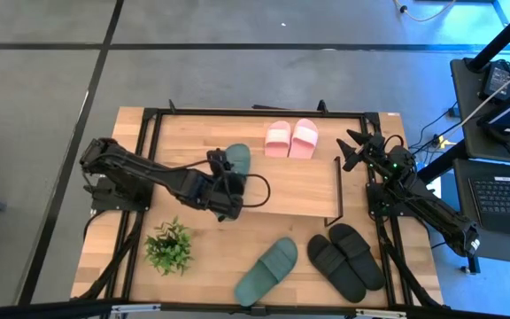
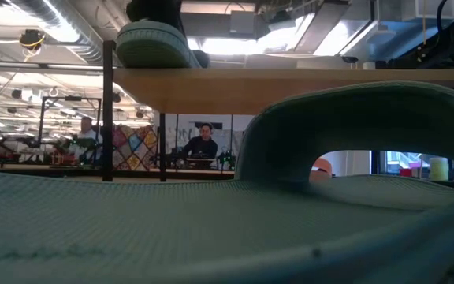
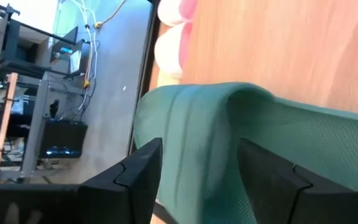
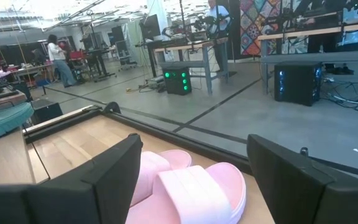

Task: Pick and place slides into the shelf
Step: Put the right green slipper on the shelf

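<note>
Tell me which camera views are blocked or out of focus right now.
Low view: a green slide fills the foreground, soft and out of focus, while the shelf and the room behind look sharper. Left wrist view: another green slide sits close and soft beyond the open left gripper. High view: unobstructed.

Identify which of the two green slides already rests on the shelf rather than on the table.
The green slide at the shelf's far left corner, right at the open left gripper. The other green slide lies on the tabletop beside the black pair.
</note>
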{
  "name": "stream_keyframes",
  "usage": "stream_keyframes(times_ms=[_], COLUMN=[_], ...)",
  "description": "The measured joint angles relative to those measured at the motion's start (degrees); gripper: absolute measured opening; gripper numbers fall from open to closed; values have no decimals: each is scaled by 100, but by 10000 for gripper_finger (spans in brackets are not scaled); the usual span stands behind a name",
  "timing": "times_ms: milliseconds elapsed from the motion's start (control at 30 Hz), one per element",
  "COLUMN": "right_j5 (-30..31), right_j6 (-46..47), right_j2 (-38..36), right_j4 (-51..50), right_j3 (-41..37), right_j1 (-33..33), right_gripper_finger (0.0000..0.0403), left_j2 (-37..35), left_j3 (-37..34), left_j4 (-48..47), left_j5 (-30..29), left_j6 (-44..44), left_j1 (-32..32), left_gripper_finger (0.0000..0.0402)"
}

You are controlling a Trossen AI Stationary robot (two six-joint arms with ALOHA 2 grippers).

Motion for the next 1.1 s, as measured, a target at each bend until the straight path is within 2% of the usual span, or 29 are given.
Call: stream_keyframes(times_ms=[233,400,600,767,867,967,1100], right_j5=[0,-1,0,0,-2,-2,-2], right_j6=[9,9,3,0,0,-9,-14], right_j2=[2,1,0,0,2,1,0], right_j4=[0,1,2,0,0,0,1], right_j3=[0,0,0,0,0,0,0], right_j1=[-2,-1,-1,-2,-2,-1,-1], right_gripper_finger=[291,291,291,291,291,291,291], left_j2=[-435,-725,-785,-562,-462,-288,212], left_j3=[4,4,11,9,9,11,9], left_j4=[66,429,1695,2749,3294,3388,3094], left_j5=[227,572,1952,2717,2778,2612,2549], left_j6=[-18,-575,-93,-85,-251,-226,768], left_j1=[-309,-668,-1007,-1173,-1264,-1341,-1423], left_gripper_finger=[199,199,199,199,199,199,199])
